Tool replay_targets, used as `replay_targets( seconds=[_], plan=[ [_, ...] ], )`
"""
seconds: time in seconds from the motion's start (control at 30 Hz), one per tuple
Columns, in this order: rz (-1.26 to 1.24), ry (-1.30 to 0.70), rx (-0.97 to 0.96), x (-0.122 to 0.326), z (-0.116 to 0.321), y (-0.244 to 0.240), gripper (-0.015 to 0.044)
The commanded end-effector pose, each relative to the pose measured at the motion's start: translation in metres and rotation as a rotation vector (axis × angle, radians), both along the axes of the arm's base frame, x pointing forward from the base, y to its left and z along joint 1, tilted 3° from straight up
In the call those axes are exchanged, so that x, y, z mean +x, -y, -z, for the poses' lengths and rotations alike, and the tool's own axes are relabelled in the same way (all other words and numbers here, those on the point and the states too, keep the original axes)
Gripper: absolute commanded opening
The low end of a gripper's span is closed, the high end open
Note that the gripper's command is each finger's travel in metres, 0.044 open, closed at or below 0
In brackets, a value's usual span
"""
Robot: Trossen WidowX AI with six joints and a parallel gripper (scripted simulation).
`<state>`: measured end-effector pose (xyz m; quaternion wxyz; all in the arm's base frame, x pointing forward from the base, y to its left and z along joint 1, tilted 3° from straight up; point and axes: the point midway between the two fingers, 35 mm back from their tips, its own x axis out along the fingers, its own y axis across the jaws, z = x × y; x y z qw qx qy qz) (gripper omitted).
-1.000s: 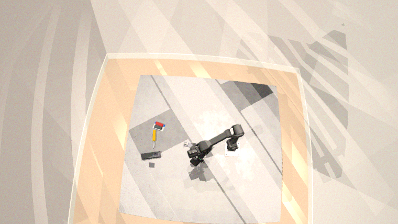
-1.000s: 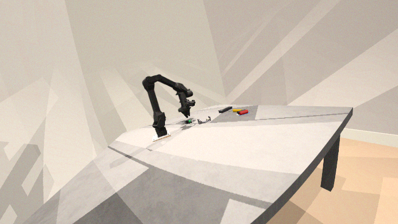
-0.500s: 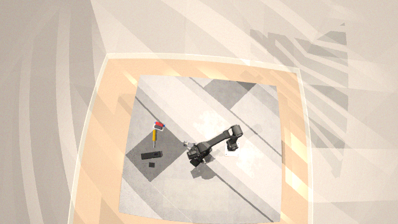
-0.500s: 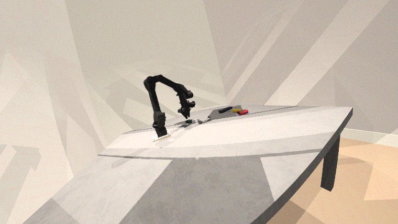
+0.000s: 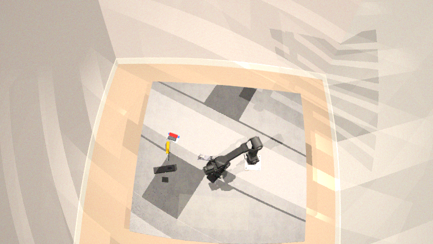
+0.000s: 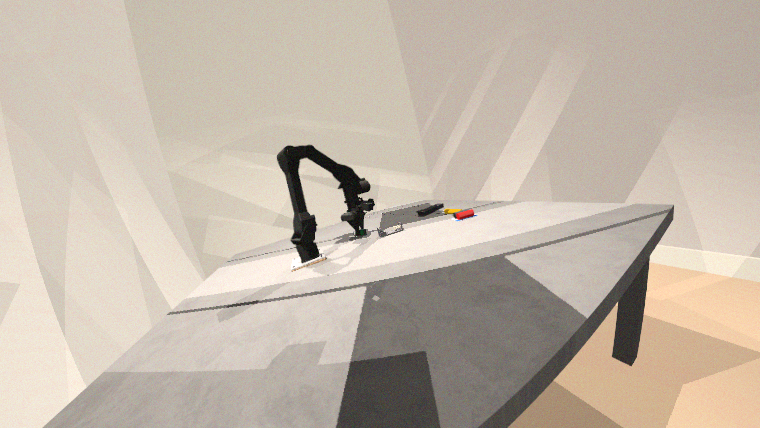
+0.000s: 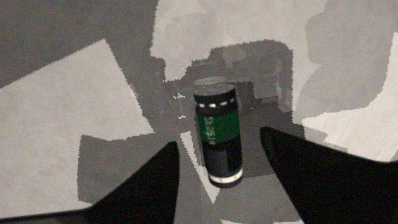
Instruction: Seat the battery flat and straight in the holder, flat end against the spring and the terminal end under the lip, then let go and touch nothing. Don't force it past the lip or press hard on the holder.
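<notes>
Lying on its side on the desk (image 7: pixel 60 130), the battery (image 7: pixel 218 134) shows a green band around its middle and rests between the two dark fingers, with a gap on either side; neither finger touches it. The fingers stand part-way apart and grasp nothing. In the exterior view the gripper (image 6: pixel 360 231) points straight down at the desk surface, close above the battery, and the holder (image 6: pixel 390 229) sits just beside it, apart from the battery. Farther along the desk lie a black bar (image 5: pixel 164 169), a small dark square (image 5: pixel 164 179), a yellow tool (image 5: pixel 167 147) and a red block (image 5: pixel 173 135).
</notes>
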<state>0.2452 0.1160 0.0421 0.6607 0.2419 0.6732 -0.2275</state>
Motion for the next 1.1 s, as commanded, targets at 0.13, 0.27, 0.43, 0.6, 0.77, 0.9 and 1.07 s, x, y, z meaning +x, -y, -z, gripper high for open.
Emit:
replay_targets(
  seconds=[0.13, 0.27, 0.43, 0.6, 0.77, 0.9, 1.07],
  plan=[
    [0.003, -0.006, 0.001, -0.002, 0.015, 0.000, 0.0245],
    [0.003, -0.006, 0.001, -0.002, 0.017, 0.000, 0.0219],
    [0.003, -0.006, 0.001, -0.002, 0.017, 0.000, 0.0107],
    [0.003, -0.006, 0.001, -0.002, 0.017, 0.000, 0.0083],
    [0.003, -0.006, 0.001, -0.002, 0.012, 0.000, 0.0083],
    [0.003, -0.006, 0.001, -0.001, -0.021, 0.000, 0.0083],
    [0.003, -0.006, 0.001, -0.001, -0.033, 0.001, 0.0083]
  ],
)
